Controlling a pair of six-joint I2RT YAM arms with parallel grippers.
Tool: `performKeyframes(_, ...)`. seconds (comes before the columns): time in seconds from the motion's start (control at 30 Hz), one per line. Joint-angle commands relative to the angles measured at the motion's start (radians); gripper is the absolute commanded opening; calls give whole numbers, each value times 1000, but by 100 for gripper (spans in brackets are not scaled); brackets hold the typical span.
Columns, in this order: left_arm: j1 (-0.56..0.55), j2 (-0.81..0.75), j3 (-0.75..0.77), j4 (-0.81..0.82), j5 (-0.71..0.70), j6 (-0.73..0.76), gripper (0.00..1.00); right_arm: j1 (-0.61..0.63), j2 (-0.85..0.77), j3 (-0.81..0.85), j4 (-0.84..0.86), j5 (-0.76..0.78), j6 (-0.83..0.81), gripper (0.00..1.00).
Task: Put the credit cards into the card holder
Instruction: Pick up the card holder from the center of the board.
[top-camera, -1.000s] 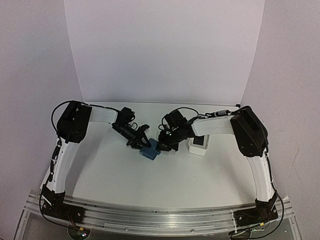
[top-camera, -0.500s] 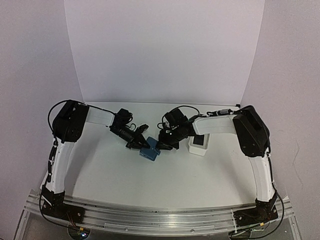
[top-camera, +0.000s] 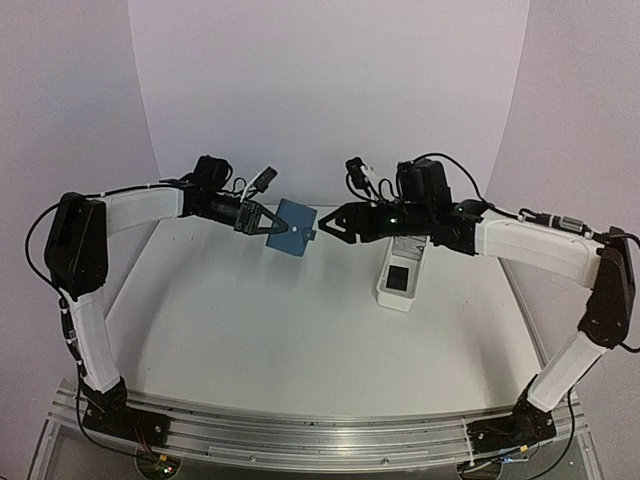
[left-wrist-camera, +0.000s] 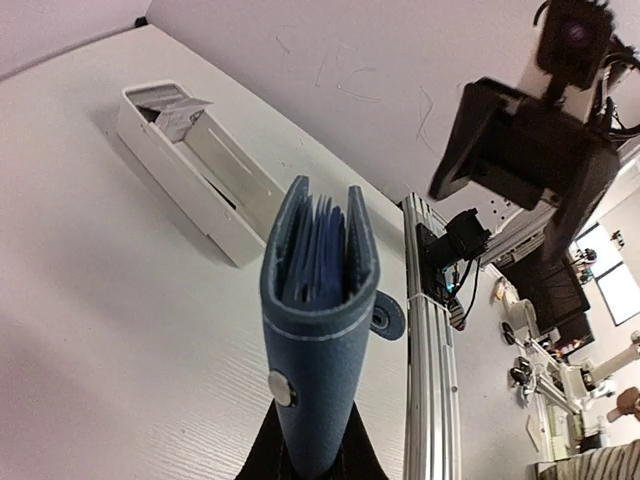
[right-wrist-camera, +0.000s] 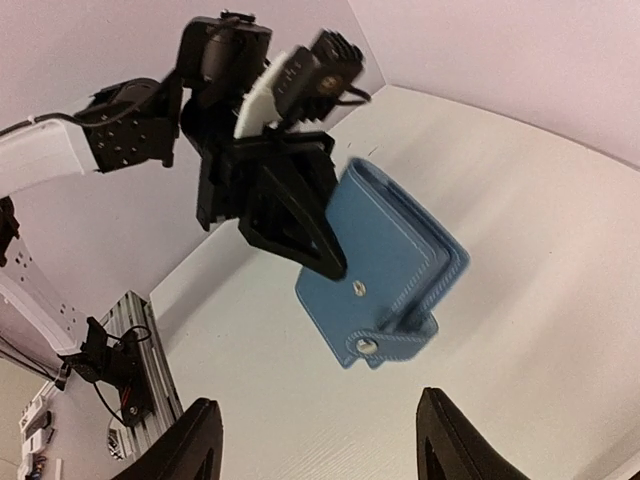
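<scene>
Both arms reach out over the white table (top-camera: 300, 340), meeting mid-air twd the back. A long white tray (top-camera: 393, 300) sits on the table under the right one, w/ a dark card (top-camera: 398, 279) lying flat in its near half. The card holder (top-camera: 291, 228) is up off the table, folded, pinched at one edge by the left gripper (top-camera: 262, 222). The right gripper (top-camera: 325, 227) faces it, tips just beside the snap tab (right-wrist-camera: 392, 338), fingers spread wide, holding nothing.
</scene>
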Motion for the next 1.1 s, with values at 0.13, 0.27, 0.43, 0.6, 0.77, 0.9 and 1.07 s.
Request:
performKeyframes(0.13,-12,-367,-231,441,-63,78,0,-9,-137,-208,322,8,-92,71)
performKeyframes(0.27,-9,-423,-246,425,63,122,0,-22,-220,-264,385,-99,-355,79)
performKeyframes(0.43,-14,-485,-303,483,181,200,0,-24,-188,-220,390,-214,-541,80)
performKeyframes(0.6,-13,-482,-274,424,263,289,0,-24,-77,-96,389,-420,-535,66)
performKeyframes(0.77,-18,-476,-267,400,303,329,0,-19,-25,-62,387,-456,-557,55)
performKeyframes(0.9,-28,-470,-257,362,288,363,0,-6,17,-18,389,-501,-551,50)
performKeyframes(1.07,-35,-465,-251,342,272,381,0,14,39,-7,389,-530,-544,47)
